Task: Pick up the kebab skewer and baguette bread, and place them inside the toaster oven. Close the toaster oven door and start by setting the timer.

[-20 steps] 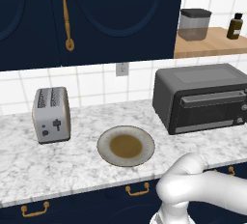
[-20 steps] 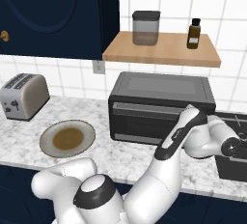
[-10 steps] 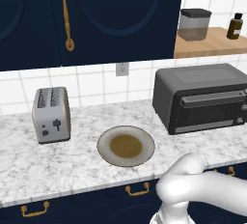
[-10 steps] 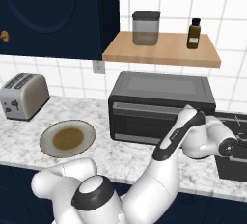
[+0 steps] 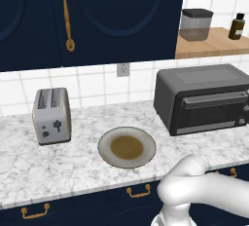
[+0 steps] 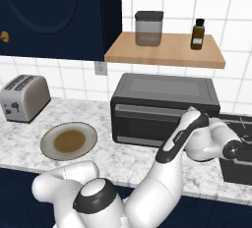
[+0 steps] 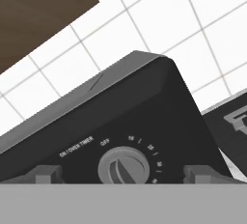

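The pincer (image 7: 123,175) stood wide apart, holding nothing, its two tips flanking the timer knob (image 7: 123,168) on the oven (image 7: 144,121) front without touching it; the view was tilted. Small markings ringed the knob, and tiled wall rose behind. From the right base camera, the arm (image 6: 197,133) reached across the oven's (image 6: 165,109) right front end, and the door (image 6: 147,124) was shut. On the marble counter (image 5: 73,166), a plate (image 5: 127,146) lay bare left of the oven, with a silver toaster (image 5: 51,115) farther left. A shelf (image 6: 165,50) above carried a jar (image 6: 148,27) and bottle (image 6: 198,34).
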